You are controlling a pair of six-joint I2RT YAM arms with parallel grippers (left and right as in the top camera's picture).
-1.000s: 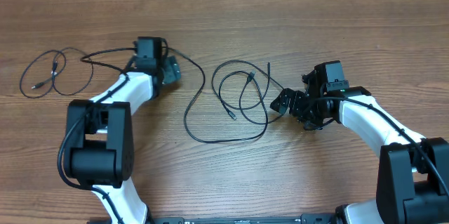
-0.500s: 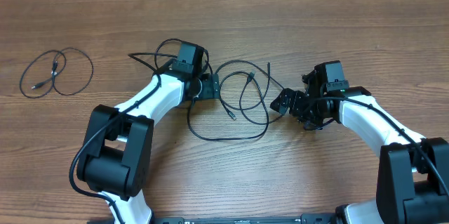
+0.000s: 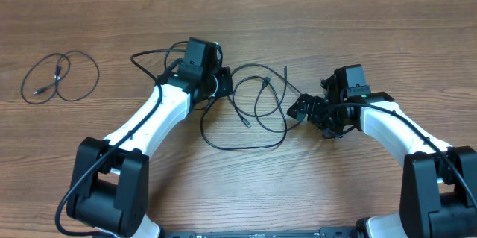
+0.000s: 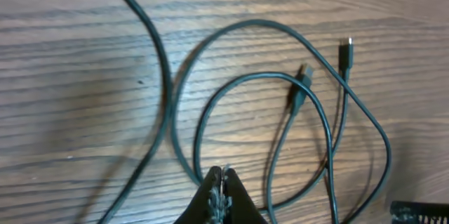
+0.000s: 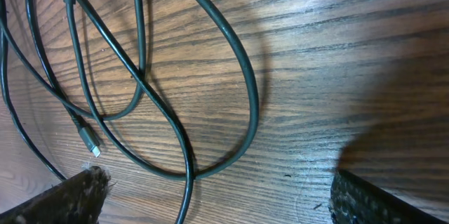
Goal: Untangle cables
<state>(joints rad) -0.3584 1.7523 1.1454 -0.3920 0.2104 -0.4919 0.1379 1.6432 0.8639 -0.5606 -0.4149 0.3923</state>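
Observation:
Thin black cables (image 3: pixel 266 81) lie in overlapping loops at the table's middle. My left gripper (image 3: pixel 220 83) is at their left edge. In the left wrist view its tips (image 4: pixel 222 180) are closed together where the outer loop (image 4: pixel 172 101) runs in under them. Two small plugs (image 4: pixel 346 47) lie inside the loops. My right gripper (image 3: pixel 300 109) stands open at the loops' right side. Its view shows crossing strands (image 5: pixel 249 76) and a plug (image 5: pixel 90 141). One strand runs down between its wide-apart fingers (image 5: pixel 77 196) without touching them.
Another thin cable (image 3: pixel 57 72) lies coiled on its own at the far left of the wooden table (image 3: pixel 335 14). A thicker black arm wire (image 3: pixel 149 50) arches beside the left wrist.
My left arm swung a little way right to the central loops, and its gripper closed there. The right arm has not moved.

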